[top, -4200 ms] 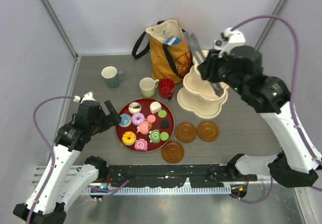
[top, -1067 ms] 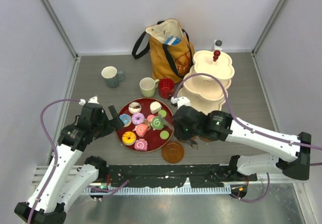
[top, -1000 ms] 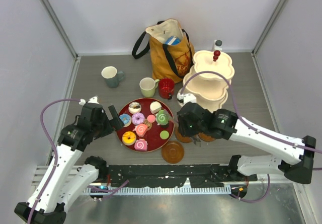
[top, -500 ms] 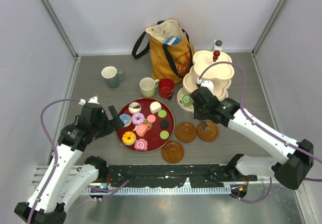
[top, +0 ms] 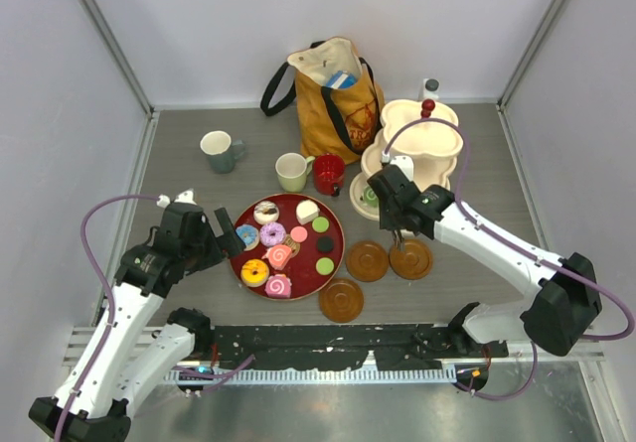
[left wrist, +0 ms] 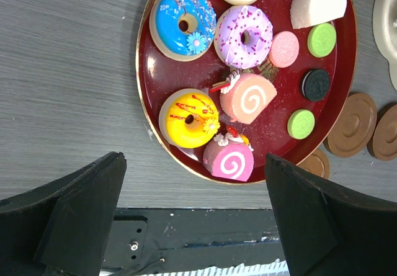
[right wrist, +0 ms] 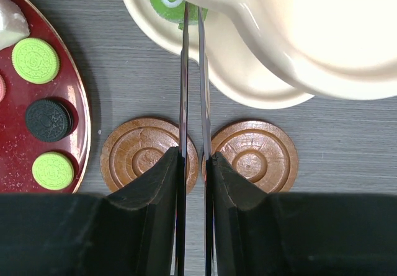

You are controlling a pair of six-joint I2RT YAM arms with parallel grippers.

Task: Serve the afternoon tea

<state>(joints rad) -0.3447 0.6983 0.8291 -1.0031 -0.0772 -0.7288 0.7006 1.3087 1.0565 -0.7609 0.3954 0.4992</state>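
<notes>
Top view: the green roll (top: 369, 198) has left the tray (top: 306, 281) and now lies on the stand (top: 437, 144)'s bottom tier, pinched in the nearly closed right end effector (top: 375, 195).

Left wrist: the left end effector (left wrist: 195, 177) gapes wide and empty above the other sweets (left wrist: 186, 118).

Right wrist: the thin jaws reach under the tier; letting go looks like the next step.

No legible text, numbers or brand marks in any view.
The tote bag (top: 333, 94) carried a dark print on its front, too small to resolve into letters. The blue-and-white item (top: 339, 79) sticking out of the tote bag's mouth showed no label that could be read. The green macaron (right wrist: 36, 60), well in front of the tote bag, had only an embossed ring pattern, no characters.
</notes>
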